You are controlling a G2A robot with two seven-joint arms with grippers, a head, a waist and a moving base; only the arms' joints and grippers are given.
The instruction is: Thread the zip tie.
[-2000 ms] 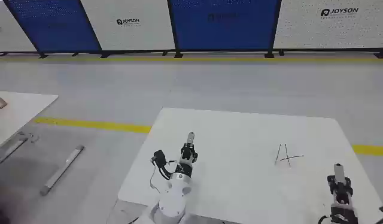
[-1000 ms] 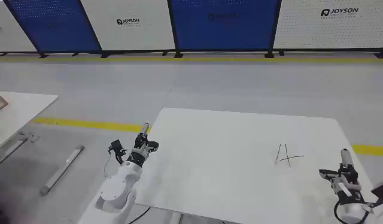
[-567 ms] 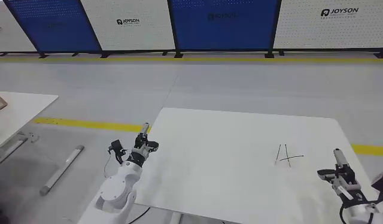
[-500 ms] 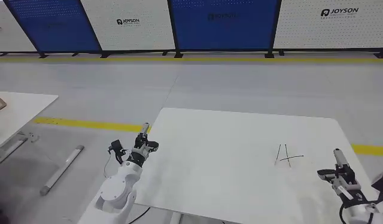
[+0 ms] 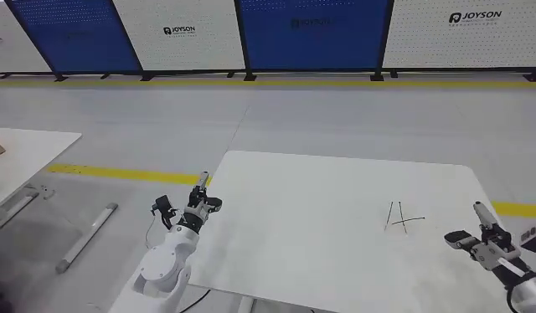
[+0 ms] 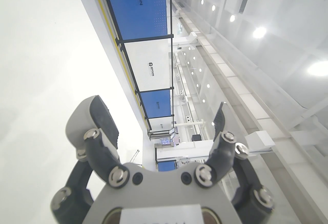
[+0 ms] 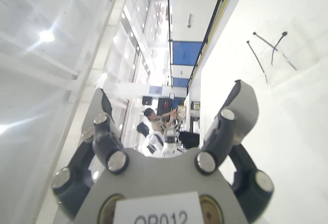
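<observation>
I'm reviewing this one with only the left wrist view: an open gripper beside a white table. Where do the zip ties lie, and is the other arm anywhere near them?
Observer: Three black zip ties lie on the table, two crossed and the third beside them. They are close to the right gripper, which is at the table's edge, and nothing touches them.
Operator: Is that right gripper open or holding something?
Observer: The right wrist view shows its jaws spread and empty. The left gripper is at the opposite table edge, far from the ties.
</observation>
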